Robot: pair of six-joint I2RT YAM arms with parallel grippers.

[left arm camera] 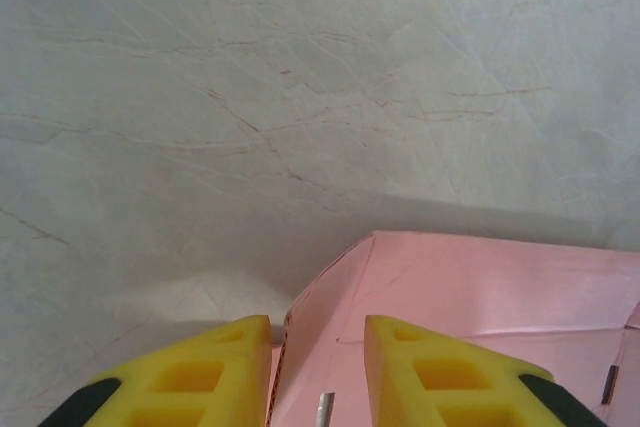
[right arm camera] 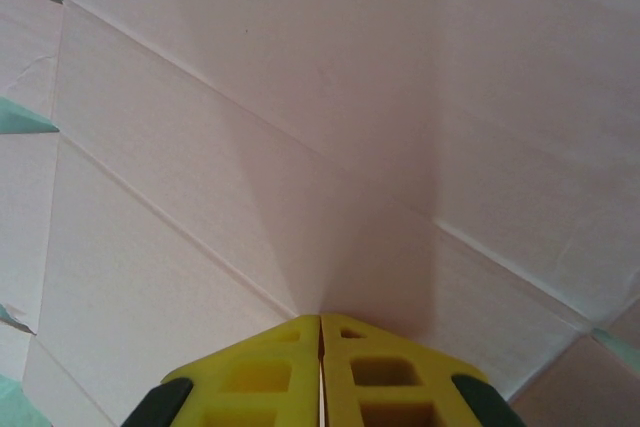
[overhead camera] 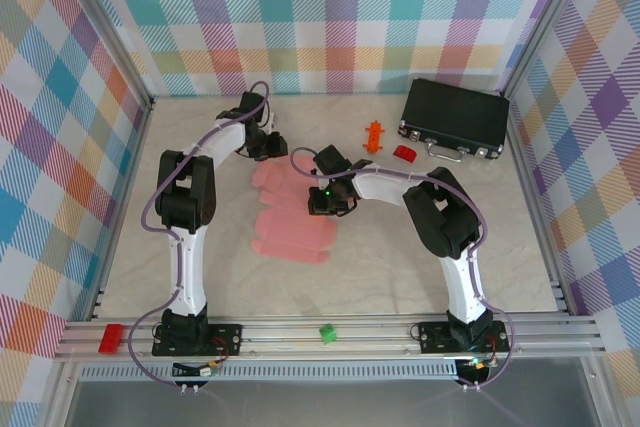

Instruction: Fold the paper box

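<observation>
- Top external view: the paper box (overhead camera: pixel 290 212), a flat salmon-pink cut-out sheet of thin card with several flaps, lies around the middle of the pale tabletop (overhead camera: pixel 400 267), a little left of centre. Its long axis runs from the far edge toward the near edge. My left gripper (overhead camera: pixel 268 147) sits at the sheet's far end. My right gripper (overhead camera: pixel 325 202) is over the sheet's right edge, about halfway along. Both arms are at the card, and the rest of the sheet stretches away from the left gripper toward the near edge.
- Left wrist view: my left gripper (left arm camera: pixel 318 367) stands partly open, its yellow fingers (left arm camera: pixel 190 377) one on each side of a lifted pink edge. That edge rises off the tabletop (left arm camera: pixel 250 97) between them, closer to the left finger, and the card (left arm camera: pixel 480 287) spreads out to the right. The gap is much wider than the card, so I judge nothing is pinched yet. The edge lines up with the gap, and that is what a closing move depends on.
- Right wrist view: my right gripper (right arm camera: pixel 320 367) is closed, tips meeting, with nothing between them. It points down at the flat pink card (right arm camera: pixel 250 147), whose creases run diagonally under it. It looks placed to pin the sheet, though I cannot tell whether it is touching.
</observation>
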